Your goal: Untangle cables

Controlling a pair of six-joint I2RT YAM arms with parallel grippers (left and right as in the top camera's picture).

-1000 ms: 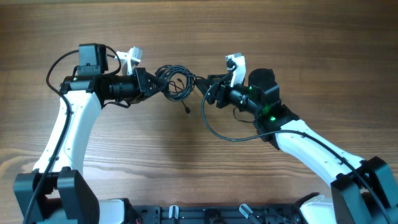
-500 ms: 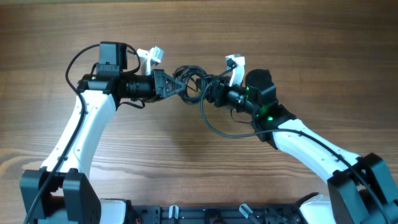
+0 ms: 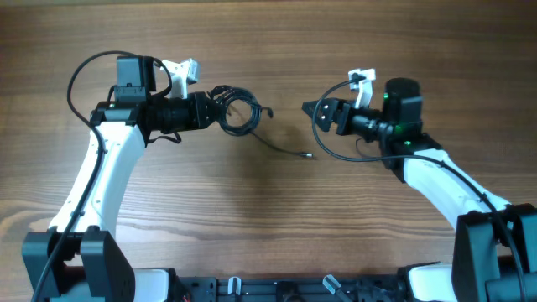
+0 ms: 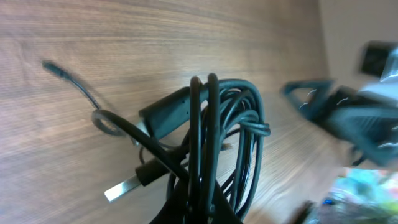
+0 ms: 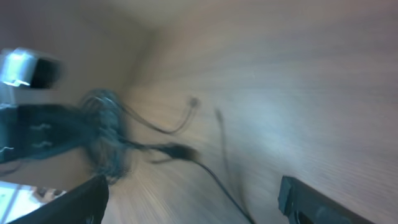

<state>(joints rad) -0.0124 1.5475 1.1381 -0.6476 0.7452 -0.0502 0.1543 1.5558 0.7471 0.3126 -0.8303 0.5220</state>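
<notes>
desk point(image 3: 268, 226): you're looking at brown wood, grain running left to right across the overhead view.
surface: matte, darker streaks in the grain.
light: soft and even; pale sheen in your right wrist view.

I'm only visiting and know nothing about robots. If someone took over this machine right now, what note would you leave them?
The left gripper has its jaws shut on the knotted bundle of thin black cables, over the wooden table.
The right gripper has its jaws open and empty, apart from the bundle.
One strand trails out of the bundle; its plug end hangs above the table.
Done: no cord fully freed.
Left: separate all the cords.
</notes>
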